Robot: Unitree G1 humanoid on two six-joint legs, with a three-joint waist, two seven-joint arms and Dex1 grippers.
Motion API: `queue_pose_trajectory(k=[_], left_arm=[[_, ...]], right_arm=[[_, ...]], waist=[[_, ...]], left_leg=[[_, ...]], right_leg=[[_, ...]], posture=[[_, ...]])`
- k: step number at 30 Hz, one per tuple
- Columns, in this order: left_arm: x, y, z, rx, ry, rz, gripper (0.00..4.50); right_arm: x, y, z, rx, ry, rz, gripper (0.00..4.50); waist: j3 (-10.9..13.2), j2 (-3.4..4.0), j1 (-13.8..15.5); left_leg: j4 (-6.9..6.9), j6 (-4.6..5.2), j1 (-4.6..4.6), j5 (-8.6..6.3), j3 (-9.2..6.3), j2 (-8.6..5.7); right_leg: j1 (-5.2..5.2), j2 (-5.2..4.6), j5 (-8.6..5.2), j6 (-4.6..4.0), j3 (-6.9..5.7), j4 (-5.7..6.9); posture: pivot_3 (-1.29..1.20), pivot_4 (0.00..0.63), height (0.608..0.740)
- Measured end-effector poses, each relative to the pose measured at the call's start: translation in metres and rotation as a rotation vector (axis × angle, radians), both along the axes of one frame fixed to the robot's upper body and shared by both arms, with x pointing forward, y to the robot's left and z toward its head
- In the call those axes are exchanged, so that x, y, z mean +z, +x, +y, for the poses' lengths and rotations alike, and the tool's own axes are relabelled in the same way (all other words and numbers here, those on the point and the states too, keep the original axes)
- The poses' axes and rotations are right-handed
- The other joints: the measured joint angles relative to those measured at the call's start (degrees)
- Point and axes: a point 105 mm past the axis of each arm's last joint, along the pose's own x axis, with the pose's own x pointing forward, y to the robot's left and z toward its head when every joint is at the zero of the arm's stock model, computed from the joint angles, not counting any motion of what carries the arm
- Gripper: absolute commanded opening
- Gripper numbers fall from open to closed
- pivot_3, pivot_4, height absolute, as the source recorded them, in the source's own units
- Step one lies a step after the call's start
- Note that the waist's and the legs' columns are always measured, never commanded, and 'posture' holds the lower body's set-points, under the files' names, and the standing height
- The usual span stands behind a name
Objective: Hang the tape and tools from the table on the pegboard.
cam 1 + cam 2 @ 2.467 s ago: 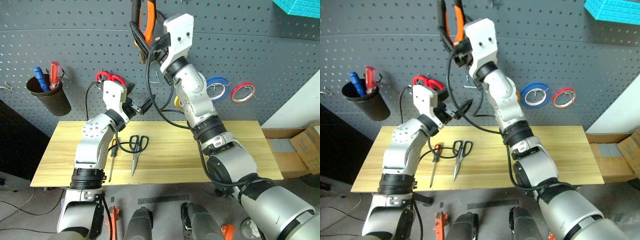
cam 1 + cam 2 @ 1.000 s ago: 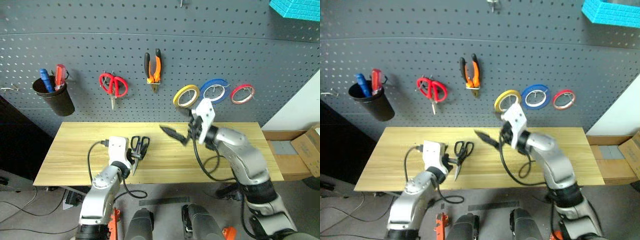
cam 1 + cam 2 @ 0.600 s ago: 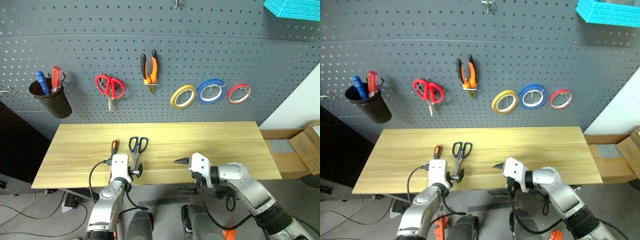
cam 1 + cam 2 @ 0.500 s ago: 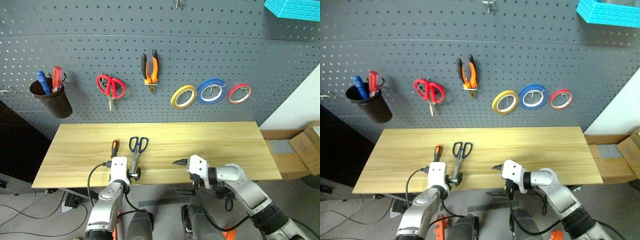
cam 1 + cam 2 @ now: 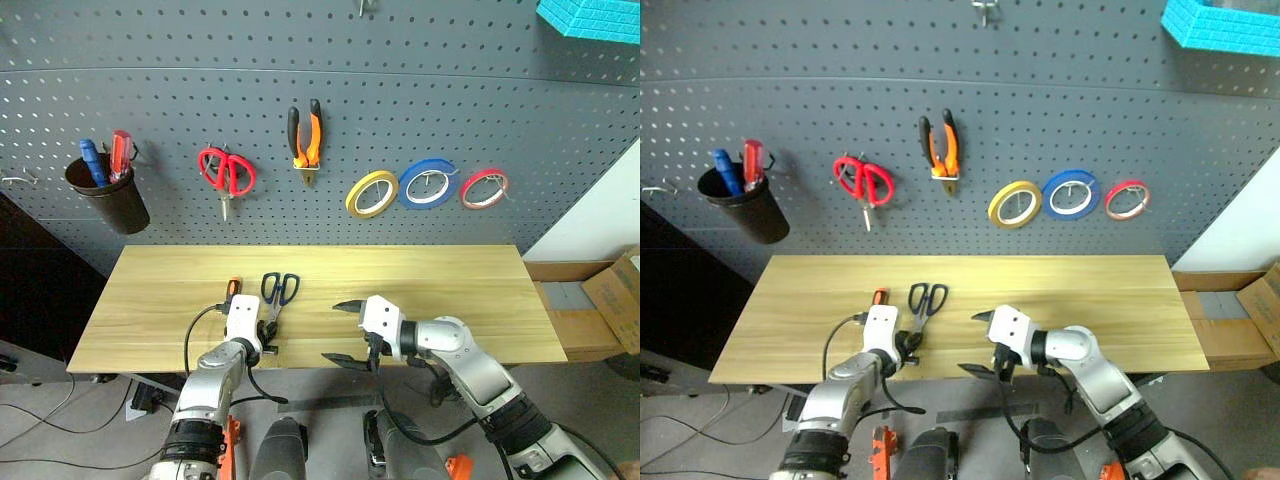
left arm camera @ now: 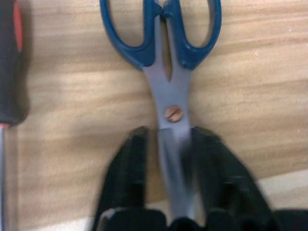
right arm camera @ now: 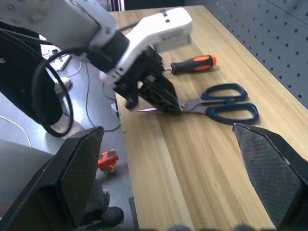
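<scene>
The blue-handled scissors (image 5: 279,288) lie on the table (image 5: 450,280) with their blades toward the front edge. My left gripper (image 6: 169,134) is open around the blades just below the pivot. The small orange-and-black screwdriver (image 5: 231,290) lies on the wood beside the scissors, to their left. My right gripper (image 5: 340,331) hangs open over the table's front edge, to the right of the scissors and holding nothing. On the pegboard (image 5: 150,80) hang the orange-and-black pliers (image 5: 305,135) and the blue tape (image 5: 428,183).
Also on the pegboard are red-handled scissors (image 5: 227,172), a yellow roll (image 5: 371,193), a thin red roll (image 5: 485,187) and a black cup (image 5: 108,190) with two screwdrivers. A cardboard box (image 5: 615,300) stands to the right of the table.
The right arm left the pliers on the board and came down to the table's front edge. The left arm sank to the scissors, and its fingers are open around the blades.
</scene>
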Motion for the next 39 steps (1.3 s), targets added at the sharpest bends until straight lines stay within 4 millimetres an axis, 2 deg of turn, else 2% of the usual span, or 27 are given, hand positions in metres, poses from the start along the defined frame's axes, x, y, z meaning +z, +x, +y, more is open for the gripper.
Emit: queue_pose_trajectory(k=[8,12,15,18,20,23,26,29,33,39], left_arm=[[0.003,0.005,0.004,0.017,0.011,-0.004,0.46],[0.012,-0.012,0.004,0.005,0.011,-0.056,0.46],[0.024,-0.038,0.004,-0.054,0.058,-0.108,0.46],[0.045,-0.068,-0.002,-0.118,0.1,-0.193,0.46],[0.068,-0.076,-0.007,-0.134,0.127,-0.294,0.46],[0.118,-0.069,-0.004,-0.084,0.22,-0.518,0.46],[0.161,-0.059,0.0,-0.032,0.29,-0.701,0.46],[0.181,-0.047,0.002,0.006,0.328,-0.793,0.46],[0.193,-0.027,0.006,0.029,0.332,-0.84,0.46],[0.178,0.003,0.012,0.037,0.268,-0.768,0.46]], right_arm=[[0.0,0.002,-0.002,-0.014,-0.003,-0.005,4.5],[0.003,0.006,-0.009,-0.042,0.005,-0.001,4.5],[0.011,0.01,-0.017,-0.085,0.04,0.013,4.5],[0.037,0.014,-0.022,-0.157,0.157,0.042,4.5],[0.063,0.014,-0.023,-0.186,0.269,0.056,4.5],[0.093,0.012,-0.015,-0.179,0.372,0.04,4.5],[0.112,0.019,-0.016,-0.208,0.437,0.014,4.5],[0.127,0.023,-0.011,-0.22,0.487,-0.008,4.5],[0.131,0.028,-0.004,-0.226,0.5,-0.011,4.5],[0.133,0.033,-0.004,-0.244,0.499,-0.021,4.5]], waist=[[-0.01,-0.01,-0.04],[-0.04,-0.02,-0.05],[-0.32,-0.06,-0.07],[-0.47,0.0,-0.04],[-0.66,0.0,0.2],[-1.58,-0.02,0.73],[-2.77,0.06,1.13],[-3.63,0.06,1.36],[-4.19,0.07,1.43],[-4.43,0.02,1.33]], left_leg=[[-0.02,-0.01,-0.03,-0.01,0.01,0.0],[-0.04,-0.04,-0.05,-0.02,0.02,0.04],[-0.07,-0.07,-0.07,-0.04,0.02,0.07],[-0.06,-0.09,-0.15,-0.05,0.01,0.25],[0.0,-0.08,-0.22,-0.04,0.0,0.18],[0.05,-0.07,-0.23,-0.03,0.04,0.02],[0.04,-0.07,-0.11,-0.03,0.17,-0.03],[0.02,-0.07,-0.04,-0.03,0.25,-0.02],[0.02,-0.07,0.05,-0.03,0.26,0.01],[0.02,-0.07,0.07,-0.03,0.27,0.02]], right_leg=[[-0.02,-0.02,0.0,0.0,0.01,-0.03],[-0.05,-0.06,0.0,-0.01,0.02,-0.02],[-0.1,-0.31,-0.02,-0.05,0.04,-0.02],[-0.16,-0.45,-0.03,-0.06,0.09,-0.01],[-0.15,-0.42,-0.02,-0.03,0.05,-0.05],[-0.13,-0.24,-0.08,-0.14,-0.08,-0.06],[-0.04,-0.15,-0.04,-0.06,-0.01,-0.1],[-0.02,-0.06,0.03,0.06,0.07,-0.11],[0.03,0.01,0.04,0.06,0.09,-0.05],[0.07,0.03,0.05,0.05,0.12,-0.05]], posture=[[0.05,0.169,0.74],[0.05,0.147,0.74],[0.06,0.128,0.74],[0.08,0.107,0.74],[0.09,0.096,0.74],[0.11,0.079,0.74],[0.11,0.07,0.74],[0.1,0.062,0.74],[0.08,0.061,0.74],[0.05,0.06,0.74]])
